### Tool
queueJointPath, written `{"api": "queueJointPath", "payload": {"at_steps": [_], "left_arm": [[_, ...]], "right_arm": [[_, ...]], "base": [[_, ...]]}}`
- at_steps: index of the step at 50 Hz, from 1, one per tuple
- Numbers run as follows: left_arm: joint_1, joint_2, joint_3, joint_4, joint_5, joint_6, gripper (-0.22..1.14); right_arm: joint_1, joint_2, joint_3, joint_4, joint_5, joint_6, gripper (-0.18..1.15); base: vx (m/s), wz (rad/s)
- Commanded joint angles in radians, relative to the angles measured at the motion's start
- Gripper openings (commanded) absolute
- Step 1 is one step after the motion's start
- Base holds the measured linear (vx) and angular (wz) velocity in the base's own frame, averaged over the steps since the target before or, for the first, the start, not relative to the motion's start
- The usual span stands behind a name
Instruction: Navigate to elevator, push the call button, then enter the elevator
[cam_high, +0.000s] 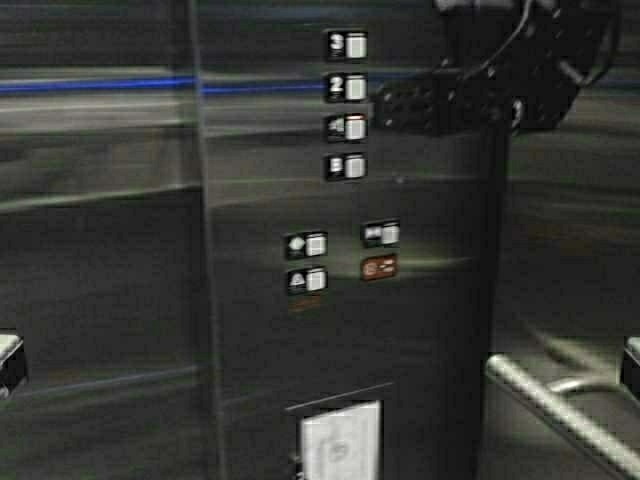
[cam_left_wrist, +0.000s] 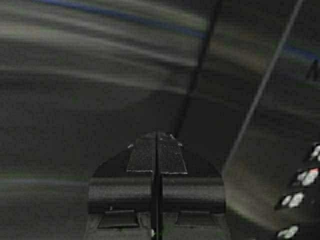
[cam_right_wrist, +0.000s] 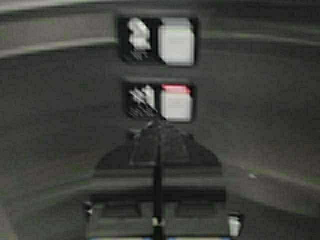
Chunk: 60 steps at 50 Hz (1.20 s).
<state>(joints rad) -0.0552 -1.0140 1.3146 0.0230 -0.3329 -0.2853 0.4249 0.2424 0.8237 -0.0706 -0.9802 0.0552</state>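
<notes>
With its fingers pressed together, the right pincer (cam_right_wrist: 156, 125) is just off a stiff floor button (cam_right_wrist: 176, 103) on the elevator (cam_high: 100, 300) panel; the fixed steel plate needs a straight, firm push at its middle, not a grip.

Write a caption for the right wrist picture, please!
Shut right tool tip at lit square floor button on steel elevator panel.

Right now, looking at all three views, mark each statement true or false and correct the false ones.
1. The right tool is raised at the floor buttons. True.
2. The left tool is wide open. False: its fingers are shut together, holding nothing.
3. A handrail shows at lower right in the high view. True.
4. The button nearest the right tool is unlit. False: that button has a red strip along one edge.
5. The panel has one column of buttons only. False: more sit in two columns below.
</notes>
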Motion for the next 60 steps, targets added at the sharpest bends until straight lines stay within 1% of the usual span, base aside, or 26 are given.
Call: {"api": "queueJointPath", "payload": {"at_steps": [1,7,15,18,21,31,38,42,48,60], "left_arm": [[0.002,0.005,-0.011,0.000,-0.005,0.005,0.02],[0.000,0.006,-0.011,0.000,-0.005,0.014,0.02],[0.000,0.026,-0.015,0.006,-0.005,0.031,0.02],[0.002,0.040,-0.023,0.005,-0.006,0.049,0.02],[0.000,0.057,-0.028,0.006,-0.005,0.064,0.02],[0.000,0.067,-0.034,0.005,-0.012,0.078,0.02],[0.000,0.038,-0.031,0.005,-0.012,0.078,0.02],[0.002,0.023,-0.023,0.005,-0.009,0.078,0.02],[0.000,0.028,-0.020,0.005,-0.009,0.081,0.02],[0.002,0.060,-0.025,0.005,-0.008,0.083,0.02]], "right_arm": [[0.006,-0.084,0.006,0.018,0.067,0.008,0.06],[0.005,-0.144,0.020,0.055,0.126,0.026,0.06],[0.005,-0.241,0.038,0.213,0.193,0.044,0.06],[0.005,-0.270,0.028,0.287,0.241,0.041,0.06],[0.005,-0.285,0.008,0.321,0.291,0.038,0.06],[0.006,-0.336,-0.021,0.291,0.474,0.037,0.06],[0.006,-0.408,0.000,0.253,0.627,0.037,0.06],[0.006,-0.453,0.015,0.238,0.686,0.037,0.06],[0.005,-0.485,0.014,0.230,0.715,0.037,0.06],[-0.005,-0.459,0.009,0.230,0.715,0.037,0.06]], "base": [[-0.06,0.12],[-0.08,0.13],[-0.11,0.15],[-0.12,0.12],[-0.11,0.09],[-0.09,0.04],[-0.08,-0.02],[-0.09,-0.10],[-0.12,-0.17],[-0.19,-0.18]]}}
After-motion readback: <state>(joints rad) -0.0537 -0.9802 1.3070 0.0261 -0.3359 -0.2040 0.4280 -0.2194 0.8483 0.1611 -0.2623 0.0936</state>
